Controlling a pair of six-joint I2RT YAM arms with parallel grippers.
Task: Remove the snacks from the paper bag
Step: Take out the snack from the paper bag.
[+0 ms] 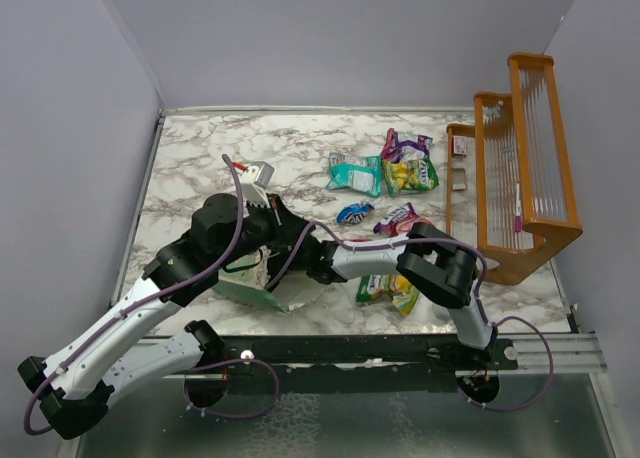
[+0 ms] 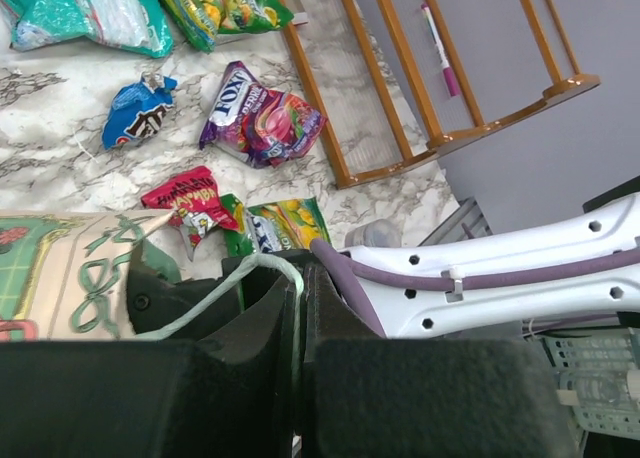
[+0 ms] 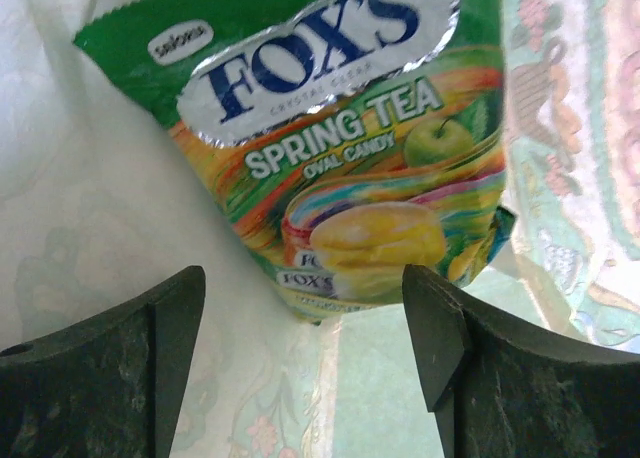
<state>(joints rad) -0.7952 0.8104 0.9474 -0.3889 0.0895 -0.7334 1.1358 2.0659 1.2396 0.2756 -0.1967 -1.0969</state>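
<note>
Top view: paper bag [image 1: 243, 290] lying at 7 o'clock on tabletop [image 1: 200, 153]; several snacks [image 1: 355, 173] already out, spread from 1 to 5 o'clock near wooden rack [image 1: 520, 168].

Left wrist view: left gripper [image 2: 300, 308], jaws closed on string handle [image 2: 255, 268]. Hold that tension steady to hold the mouth open.

Right wrist view: right gripper [image 3: 305, 318] inside the bag, jaws wide apart, gripping nothing; Spring Tea packet [image 3: 340, 158] at 12 o'clock, lower edge between the tips. Advance slightly, close on the packet only, spare the lining, withdraw straight.
</note>
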